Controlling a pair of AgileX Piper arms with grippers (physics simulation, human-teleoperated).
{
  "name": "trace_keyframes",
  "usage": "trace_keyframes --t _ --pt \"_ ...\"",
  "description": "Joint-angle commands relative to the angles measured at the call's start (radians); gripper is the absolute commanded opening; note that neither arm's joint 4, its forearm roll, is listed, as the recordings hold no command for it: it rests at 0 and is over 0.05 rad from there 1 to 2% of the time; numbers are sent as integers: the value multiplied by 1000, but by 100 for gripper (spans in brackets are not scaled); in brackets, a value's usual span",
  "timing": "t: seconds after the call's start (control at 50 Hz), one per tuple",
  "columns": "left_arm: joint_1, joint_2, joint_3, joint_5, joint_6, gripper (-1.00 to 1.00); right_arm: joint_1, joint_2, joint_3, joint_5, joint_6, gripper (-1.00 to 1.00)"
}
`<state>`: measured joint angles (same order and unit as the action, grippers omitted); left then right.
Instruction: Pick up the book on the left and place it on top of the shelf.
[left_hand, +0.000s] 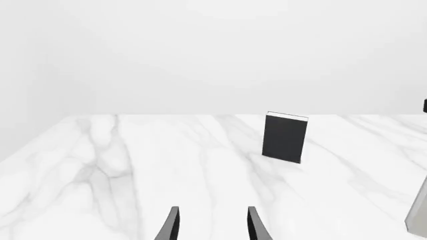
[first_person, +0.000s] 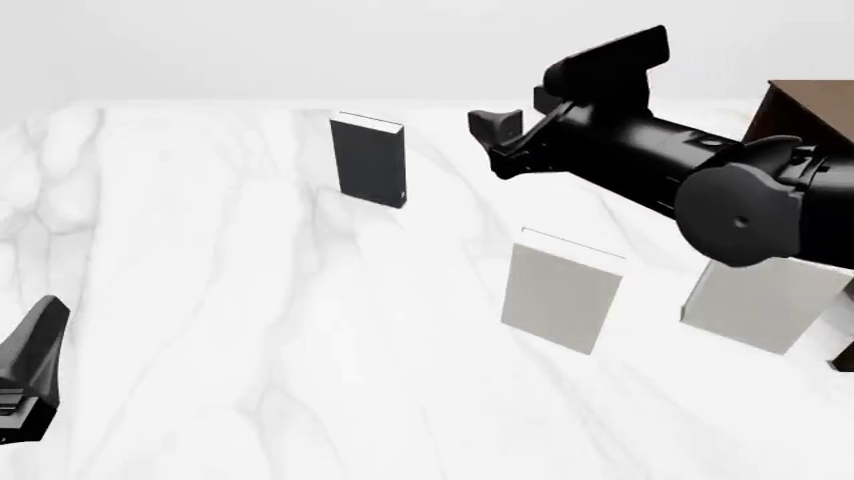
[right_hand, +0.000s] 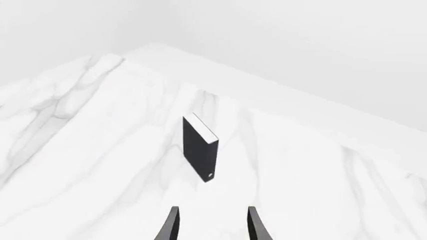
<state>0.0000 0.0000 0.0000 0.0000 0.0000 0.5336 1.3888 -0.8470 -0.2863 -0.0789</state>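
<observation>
Book stands upright, right gripper spread, empty, just beside it.

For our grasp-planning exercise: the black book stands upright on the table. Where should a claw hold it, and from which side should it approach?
Grip the black book across its thin width near the white top edge, one finger on each cover. It stands upright and apart from the grey books, so its covers look reachable. The open right claw, already pointing at its narrow edge, seems best placed to come in level from that side.
</observation>
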Motion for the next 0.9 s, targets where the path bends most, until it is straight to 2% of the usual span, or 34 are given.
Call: trace_keyframes --t 0.02,0.1,0.5,0.9 --pt "0 0 0 0 0 100 11 80 -67 -2 -4 100" --pt "0 0 0 0 0 100 -7 96 -91 -9 -6 100" --pt "0 0 0 0 0 100 28 217 -201 -12 -3 100" --pt "0 0 0 0 0 100 14 314 -291 -11 -11 100"
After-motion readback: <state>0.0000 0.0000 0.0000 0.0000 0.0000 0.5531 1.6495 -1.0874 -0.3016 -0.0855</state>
